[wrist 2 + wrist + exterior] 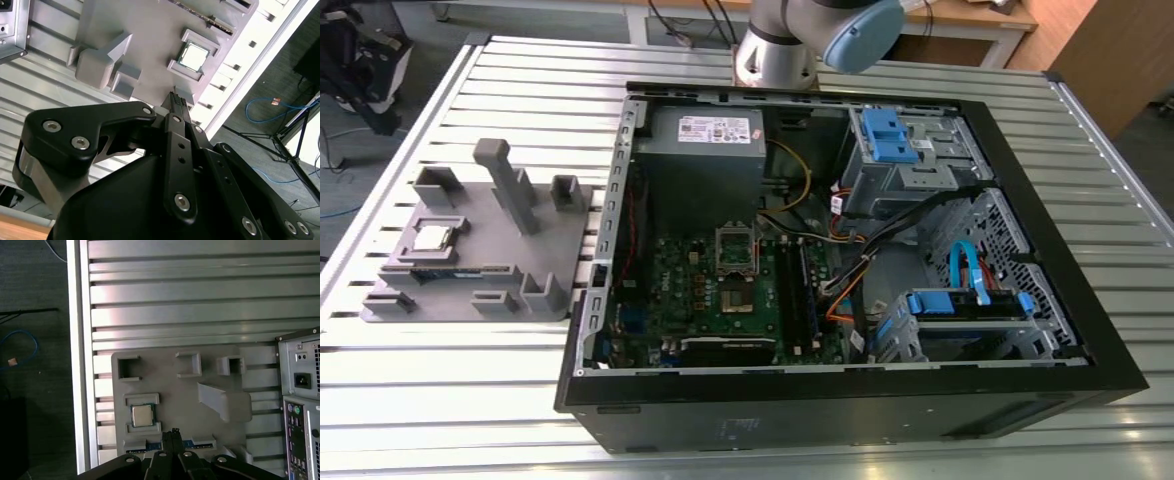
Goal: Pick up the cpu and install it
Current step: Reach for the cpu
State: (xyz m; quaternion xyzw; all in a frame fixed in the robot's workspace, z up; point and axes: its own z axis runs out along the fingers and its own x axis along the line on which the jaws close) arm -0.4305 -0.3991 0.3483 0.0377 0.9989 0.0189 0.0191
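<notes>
**JAWS CLOSED ABOVE FIXTURE PLATE; CPU SEATED IN ITS NEST**

The jaws sit nearest the lens in both wrist views. Their black linkage fills the foreground and the two tips are pressed together with nothing between them. In the first wrist view the tips appear over the plate edge, near the cpu but clear of it.

The cpu lies flat, silver top up, in a square nest on the grey fixture plate. Raised rim segments bracket it on two opposite sides. The second wrist view shows the same cpu beyond the tips, on the plate.

Surrounding items on the plate:
- a tall angled post, standing well apart from the nest;
- three open-sided pockets along the far edge;
- a memory stick in an edge slot just beside the nest, partly hidden by the jaws.

In the exterior view the plate rests on the slatted metal worktop, with the cpu towards the exterior view's left. The open computer case lies to the exterior view's right of the plate, its motherboard and socket frame exposed. The arm rises behind the case.
</notes>
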